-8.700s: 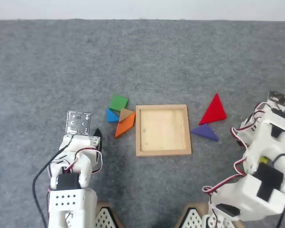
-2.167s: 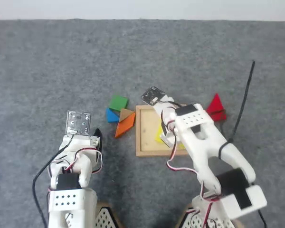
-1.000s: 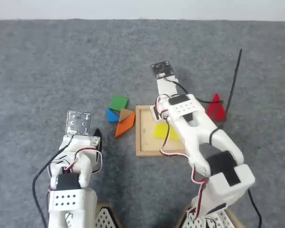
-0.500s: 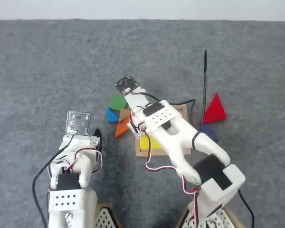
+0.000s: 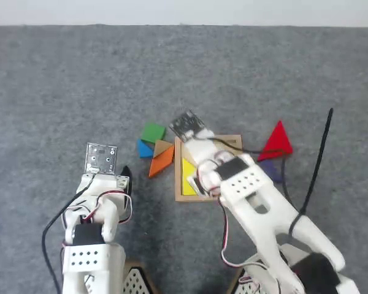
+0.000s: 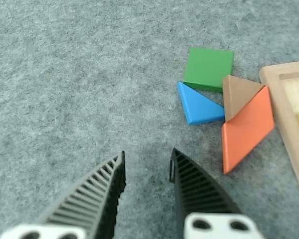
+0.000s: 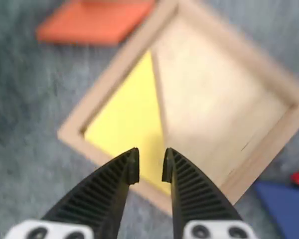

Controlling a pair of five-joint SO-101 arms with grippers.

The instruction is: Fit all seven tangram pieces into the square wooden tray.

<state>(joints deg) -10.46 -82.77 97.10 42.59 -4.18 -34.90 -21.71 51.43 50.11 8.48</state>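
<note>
Change: the yellow triangle, nowhere in the tray at the start and mid-tray later on, now lies flat against the tray's left wall. The right arm has swung in from the right edge to hang over it.
Right claw: slightly parted, pinching nothing, above the yellow triangle.
Left claw: spread, empty, over bare tabletop, unmoved.
Still outside: green square, blue triangle, brown triangle and orange piece clustered just left of the tray; red triangle and purple triangle on its right.
Meaning: one of seven looks placed, six to go.
</note>
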